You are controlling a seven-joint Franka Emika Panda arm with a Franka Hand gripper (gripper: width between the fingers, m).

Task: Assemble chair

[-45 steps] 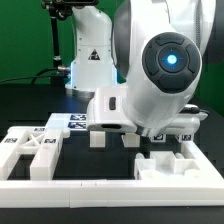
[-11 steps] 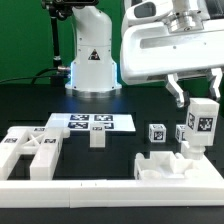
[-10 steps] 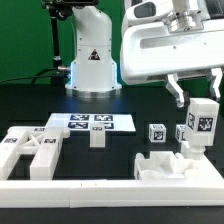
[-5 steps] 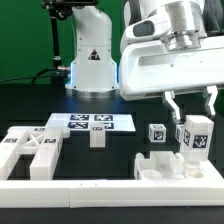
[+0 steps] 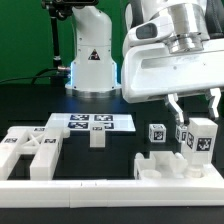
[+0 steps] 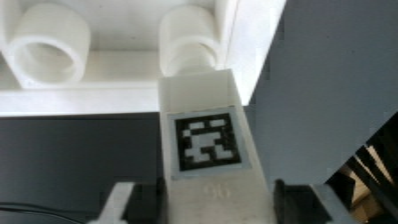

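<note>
Where the arm (image 5: 165,65) reaches down at the exterior view's right, the fingers (image 5: 178,110) stand narrow, clamped on either side of an upright leg (image 5: 203,141) whose square tag faces the camera. The leg's lower end is at the end of the notched piece (image 5: 160,166) nearer the exterior view's right. That piece lies on the dark surface (image 5: 115,160), and I cannot tell whether the two touch. A small tagged cube (image 5: 157,132) sits just behind the notched piece. Toward the exterior view's left are a small block (image 5: 97,138), the marker board (image 5: 92,122) and a big slotted piece (image 5: 28,152), with the long rail (image 5: 90,186) in front.

In the wrist view the leg (image 6: 201,130) fills the middle, its tag showing, held between the fingers (image 6: 123,203). Beyond its far end lie two round white posts (image 6: 50,55).
</note>
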